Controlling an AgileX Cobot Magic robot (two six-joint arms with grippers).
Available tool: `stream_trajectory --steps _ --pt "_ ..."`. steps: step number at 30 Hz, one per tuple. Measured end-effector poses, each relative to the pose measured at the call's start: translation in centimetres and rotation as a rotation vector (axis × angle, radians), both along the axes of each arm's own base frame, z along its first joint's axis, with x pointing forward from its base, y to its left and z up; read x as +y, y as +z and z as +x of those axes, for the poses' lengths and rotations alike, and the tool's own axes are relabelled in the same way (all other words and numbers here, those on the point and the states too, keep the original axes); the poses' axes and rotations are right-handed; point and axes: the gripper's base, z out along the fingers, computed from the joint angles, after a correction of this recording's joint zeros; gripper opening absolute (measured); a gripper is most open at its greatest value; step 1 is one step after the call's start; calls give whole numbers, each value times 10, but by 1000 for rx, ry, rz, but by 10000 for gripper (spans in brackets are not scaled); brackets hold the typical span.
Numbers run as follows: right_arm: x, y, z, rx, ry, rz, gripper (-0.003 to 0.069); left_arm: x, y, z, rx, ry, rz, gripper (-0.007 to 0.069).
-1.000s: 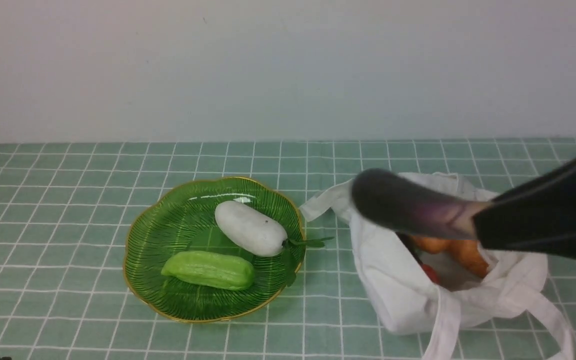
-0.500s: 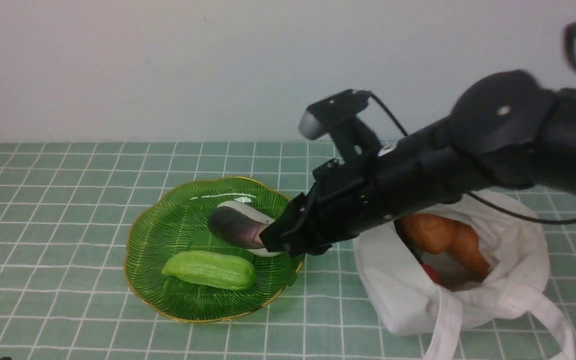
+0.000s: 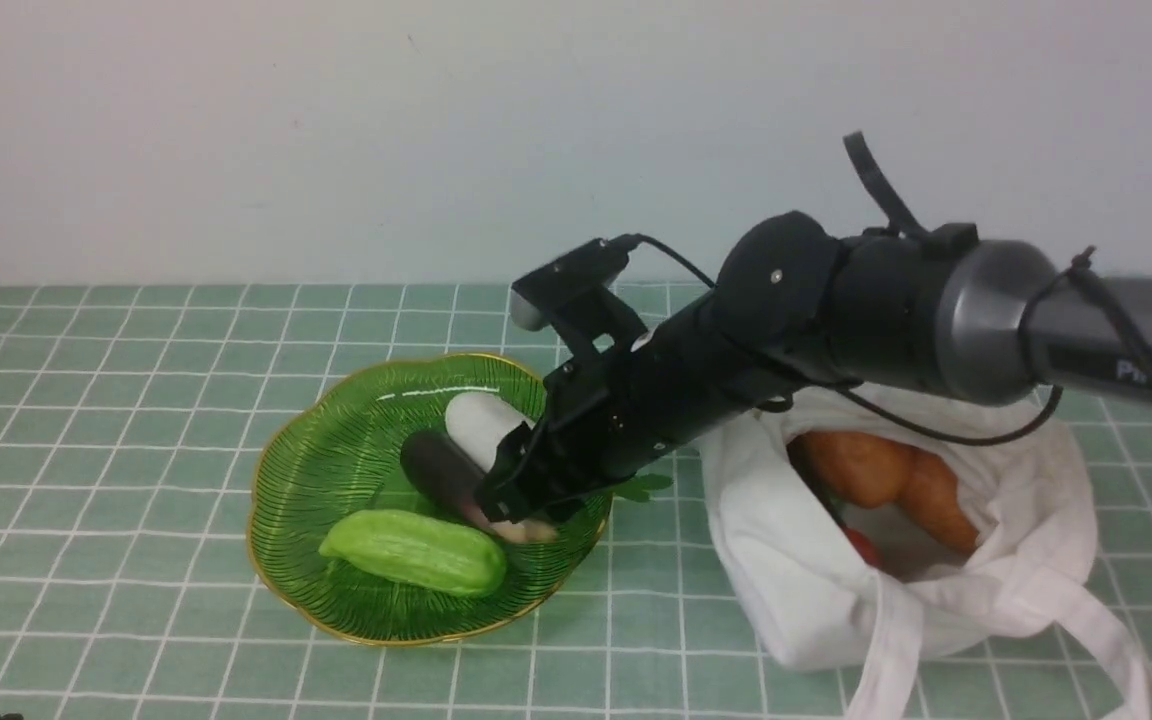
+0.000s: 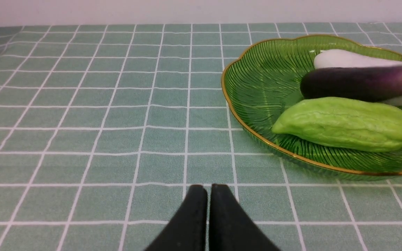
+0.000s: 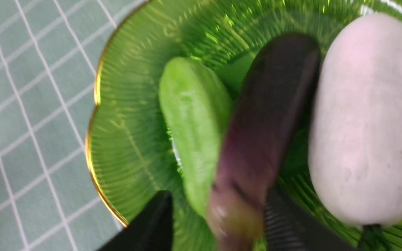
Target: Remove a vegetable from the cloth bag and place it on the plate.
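Left pincer (image 4: 208,188): closed, black tips pressed together with only a hairline slit, nothing held; low over bare cloth, apart from the plate.

Table cover: pale green cloth with a white grid (image 3: 116,420), spread under everything.

Bag: white cloth bag (image 3: 806,590) at 3 o'clock from the plate, lying slumped with its mouth gaping upward, straps trailing toward 5 o'clock.

Bag contents: two orange, rounded vegetables (image 3: 866,465) side by side, plus a small red item (image 3: 861,545) mostly hidden by the fabric.

Plate: green ribbed glass dish with a scalloped gold rim (image 3: 336,440), left of centre on the cloth.

Gourd: light green, bumpy, oblong gourd (image 3: 416,550), lying crosswise at 6 o'clock inside the plate.

Task vegetable: dark purple, slender eggplant (image 3: 436,470), inside the plate near its middle, between gourd and radish, rounded end toward 10 o'clock, pale stem end toward 4 o'clock.

Right pincer (image 5: 218,191): parted wider than the eggplant's stem end, one finger against it, a strip of green showing beside the other; stem end blurred in the wrist view.

Right arm: black, stretched across from 3 o'clock above the bag.

Radish: white, smooth, oblong radish (image 3: 481,420) at 1 o'clock in the plate, green leaf (image 3: 641,487) poking past the rim at 3 o'clock.

Backdrop: plain pale wall (image 3: 336,130).
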Motion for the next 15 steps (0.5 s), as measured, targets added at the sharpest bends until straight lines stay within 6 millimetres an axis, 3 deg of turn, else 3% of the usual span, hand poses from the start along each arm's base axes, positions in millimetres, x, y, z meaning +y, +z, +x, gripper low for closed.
stream_trajectory --steps 1,4,7,9,11,15 --pt "-1 2 1 -12 13 -24 461 0 0 0 0 0 0 -8" --pt "-1 13 2 -12 37 -62 579 0 0 0 0 0 0 -8" --pt "-5 43 0 -15 77 -119 632 0 0 0 0 0 0 -8" --pt "-9 65 -3 -5 88 -166 634 0 0 0 0 0 0 -8" --pt "-17 101 -6 -16 75 -224 613 0 0 0 0 0 0 -8" --pt "-33 160 -7 -110 -98 -232 508 0 0 0 0 0 0 -8"
